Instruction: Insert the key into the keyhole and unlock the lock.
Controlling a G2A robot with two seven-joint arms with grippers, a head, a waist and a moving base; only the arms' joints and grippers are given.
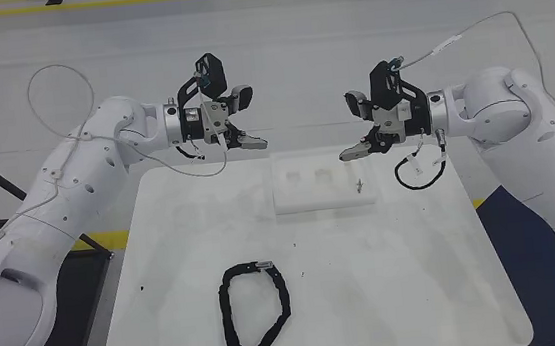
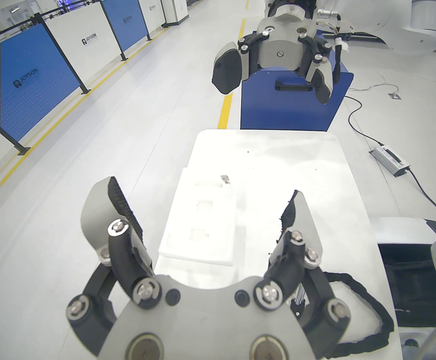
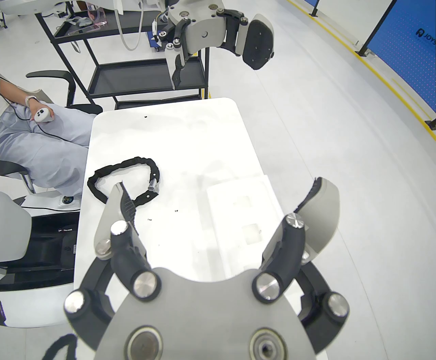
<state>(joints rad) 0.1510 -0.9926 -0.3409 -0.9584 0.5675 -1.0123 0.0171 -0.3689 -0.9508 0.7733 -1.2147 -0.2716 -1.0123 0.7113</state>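
Desk: a white desk with rounded corners carries all the things.
Foam tray: a white rectangular foam tray with shallow recesses lies at the far middle of the desk.
Key: the small metal key rests on the foam tray, at the end on the right arm's side. In the left wrist view the key is at the far end of the tray. Nothing touches it.
Lock: the black fabric-covered chain lock lies as a closed loop on the near part of the desk, toward the left arm's side and well apart from the tray. Its short metal cylinder is at the far end of the loop, on the side toward the tray.
Left gripper: the left gripper hangs above the far edge of the desk, just beside the left end of the tray. Its fingers are spread wide and hold nothing.
Right gripper: the right gripper hangs above the far right corner of the tray, near the key but not touching it. Its fingers are also spread wide, with nothing between them.
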